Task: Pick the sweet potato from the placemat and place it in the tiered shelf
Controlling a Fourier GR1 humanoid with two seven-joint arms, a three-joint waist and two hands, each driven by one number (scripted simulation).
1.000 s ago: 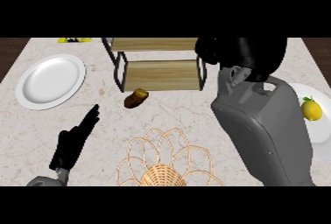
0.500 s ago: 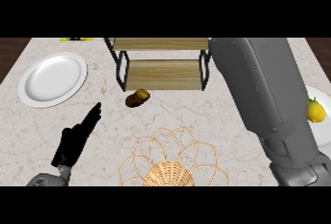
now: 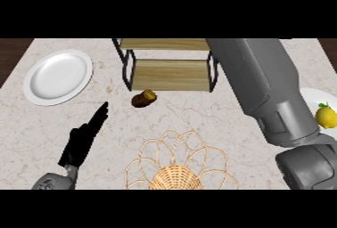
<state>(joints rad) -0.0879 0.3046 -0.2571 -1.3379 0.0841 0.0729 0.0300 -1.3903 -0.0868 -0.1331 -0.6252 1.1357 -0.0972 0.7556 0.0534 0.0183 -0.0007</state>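
The brown sweet potato lies on the marble counter just in front of the tiered shelf, apart from both hands. The shelf has two wooden boards in a dark frame, and nothing shows on them. The woven wicker placemat lies at the near edge with nothing on it. My left hand rests low at the left, open, fingers straight and pointing toward the potato. My right forearm runs up past the shelf's right side; its hand is beyond the view's top.
A white plate sits at the far left. At the right edge a second white plate carries a yellow lemon. The dark counter edge shows at the far corners.
My right arm has stretched farther up and its hand has passed out of the view's top. The sweet potato stays in front of the shelf. The left hand has barely moved.
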